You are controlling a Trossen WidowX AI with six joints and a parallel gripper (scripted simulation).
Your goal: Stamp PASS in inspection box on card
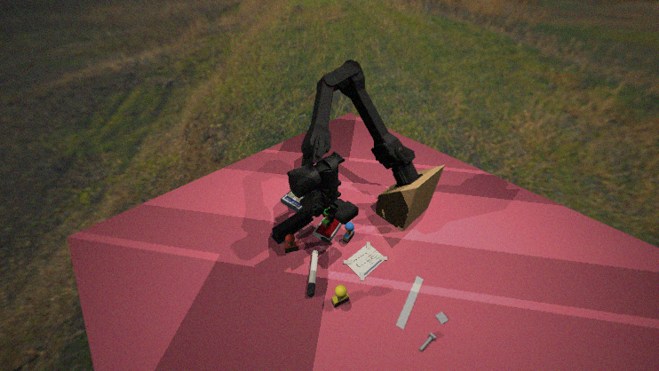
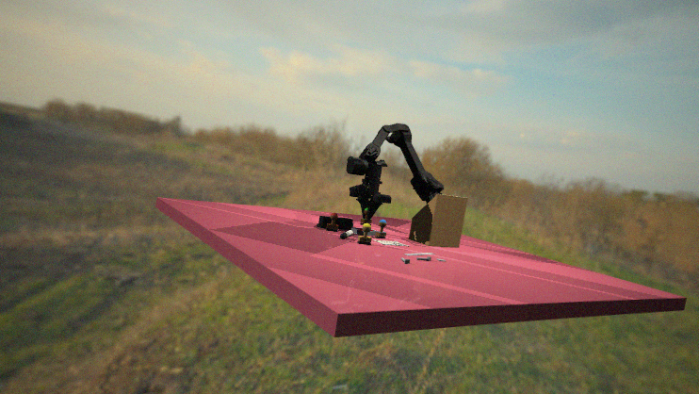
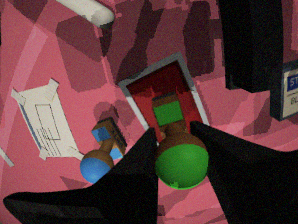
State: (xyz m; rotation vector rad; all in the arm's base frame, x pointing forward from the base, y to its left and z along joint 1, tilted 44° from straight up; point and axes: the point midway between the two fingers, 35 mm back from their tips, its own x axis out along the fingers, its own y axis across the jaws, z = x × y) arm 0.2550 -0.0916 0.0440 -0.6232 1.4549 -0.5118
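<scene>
My gripper (image 1: 327,213) (image 2: 365,213) (image 3: 172,130) is shut on the green-knobbed stamp (image 1: 326,217) (image 3: 180,164). It holds the stamp upright. In the wrist view the stamp's green base sits over the red ink pad (image 1: 332,232) (image 3: 148,87). I cannot tell whether the base touches the pad. The white card (image 1: 365,260) (image 2: 391,242) (image 3: 44,120) lies flat on the bench to the pad's right in the top view. No part of the gripper is over it.
A blue stamp (image 1: 349,229) (image 3: 97,165), a red stamp (image 1: 289,241) and a yellow stamp (image 1: 340,295) stand near the pad. A marker (image 1: 313,272), a black bar (image 1: 295,224), a blue-labelled box (image 1: 291,200), a cardboard box (image 1: 408,198), a grey strip (image 1: 409,302) and a bolt (image 1: 427,341) also lie here.
</scene>
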